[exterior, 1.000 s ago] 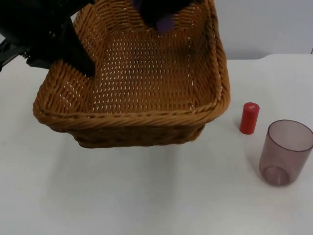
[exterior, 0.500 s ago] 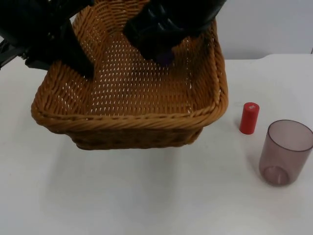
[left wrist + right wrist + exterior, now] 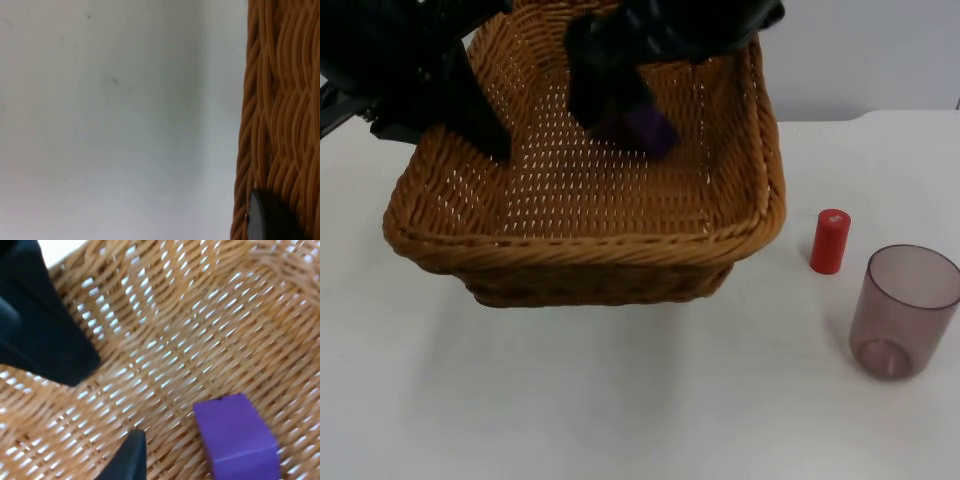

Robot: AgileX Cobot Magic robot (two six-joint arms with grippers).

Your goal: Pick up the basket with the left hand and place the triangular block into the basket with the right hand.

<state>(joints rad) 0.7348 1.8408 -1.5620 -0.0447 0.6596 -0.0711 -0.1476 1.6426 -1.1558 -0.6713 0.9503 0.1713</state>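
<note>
Wicker basket (image 3: 585,215) lifted off the white counter (image 3: 620,400), shadow beneath. Left gripper (image 3: 485,125) clamps its left rim. Right gripper (image 3: 620,100) reaches down inside, far side, purple block (image 3: 645,128) at its tip. Right of basket: red cylinder (image 3: 829,241) upright, translucent purple cup (image 3: 903,310) just beyond, nearer.

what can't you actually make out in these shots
- Purple block: in the top view the right tool covers part of it, so its shape stays unclear; the right wrist view cuts it at the edge.
- Left tool on the woven wicker basket: its grip on the wall is hidden by the arm.
- Red cylinder: white mark on top too small to read.
</note>
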